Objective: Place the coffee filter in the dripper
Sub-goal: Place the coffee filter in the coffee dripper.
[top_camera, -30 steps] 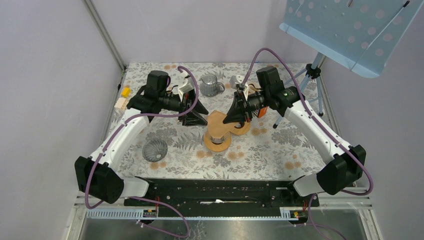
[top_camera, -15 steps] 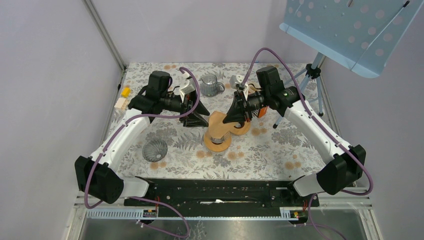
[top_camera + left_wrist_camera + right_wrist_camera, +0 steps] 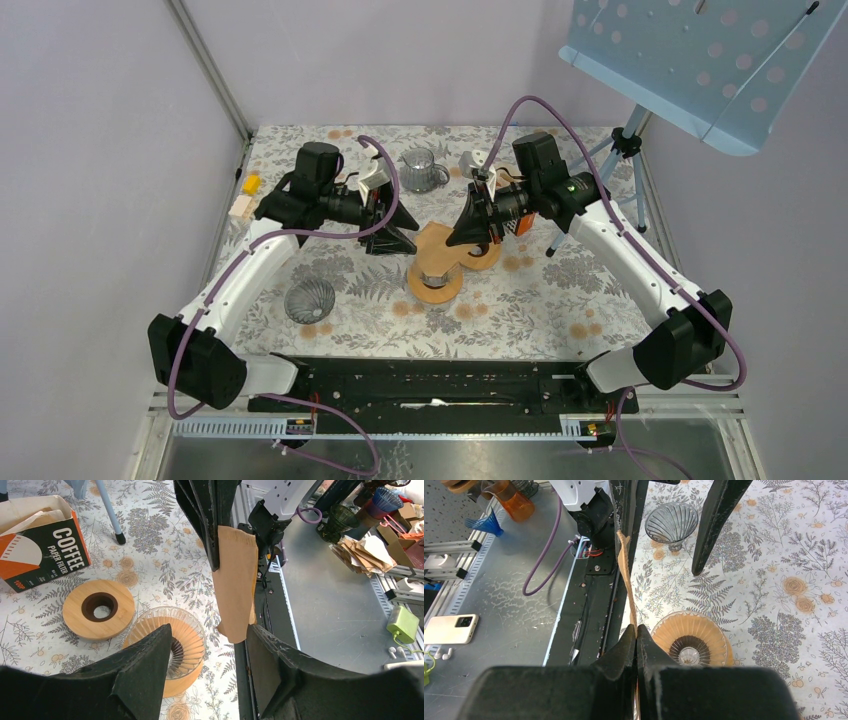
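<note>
L wrist cam: coffee filter (image 3: 235, 580) pinched edge hidden in right claw (image 3: 216, 562); dripper (image 3: 190, 635) partly behind left claw (image 3: 209, 630) finger; filter box (image 3: 42, 545) cut off at left edge. R wrist cam: coffee filter edge-on, lower end lost inside right claw. Top cam: coffee filter too small btwn arms, can't tell.

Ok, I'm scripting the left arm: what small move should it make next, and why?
Probably close the left gripper on the paper filter. The flat filter hangs between its open jaws, and the right gripper pinches it above the dripper.
</note>
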You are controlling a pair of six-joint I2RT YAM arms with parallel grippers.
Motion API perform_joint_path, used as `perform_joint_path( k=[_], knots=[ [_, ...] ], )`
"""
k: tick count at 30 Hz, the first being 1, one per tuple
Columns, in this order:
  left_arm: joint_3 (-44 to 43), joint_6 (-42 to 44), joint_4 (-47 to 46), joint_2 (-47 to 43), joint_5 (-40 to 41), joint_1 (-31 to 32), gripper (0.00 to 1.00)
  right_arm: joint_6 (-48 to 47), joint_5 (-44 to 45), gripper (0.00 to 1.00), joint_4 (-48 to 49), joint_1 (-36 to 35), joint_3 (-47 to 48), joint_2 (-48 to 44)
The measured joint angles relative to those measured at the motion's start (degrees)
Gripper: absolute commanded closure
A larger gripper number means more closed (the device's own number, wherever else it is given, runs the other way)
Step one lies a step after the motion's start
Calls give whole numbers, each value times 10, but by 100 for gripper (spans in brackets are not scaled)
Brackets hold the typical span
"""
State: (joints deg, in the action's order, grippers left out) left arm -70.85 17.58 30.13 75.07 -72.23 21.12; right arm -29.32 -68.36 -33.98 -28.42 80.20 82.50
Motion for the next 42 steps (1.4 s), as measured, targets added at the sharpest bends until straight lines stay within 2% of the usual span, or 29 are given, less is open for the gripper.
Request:
perform_joint_path(
  k=[21,42],
  knots=[
    [0,34,31,-3,6,0,38,-15,-1,100,-15,0,6,1],
    [-16,33,31,8,4,-10,40,-26,-3,100,-26,0,6,2]
  ],
)
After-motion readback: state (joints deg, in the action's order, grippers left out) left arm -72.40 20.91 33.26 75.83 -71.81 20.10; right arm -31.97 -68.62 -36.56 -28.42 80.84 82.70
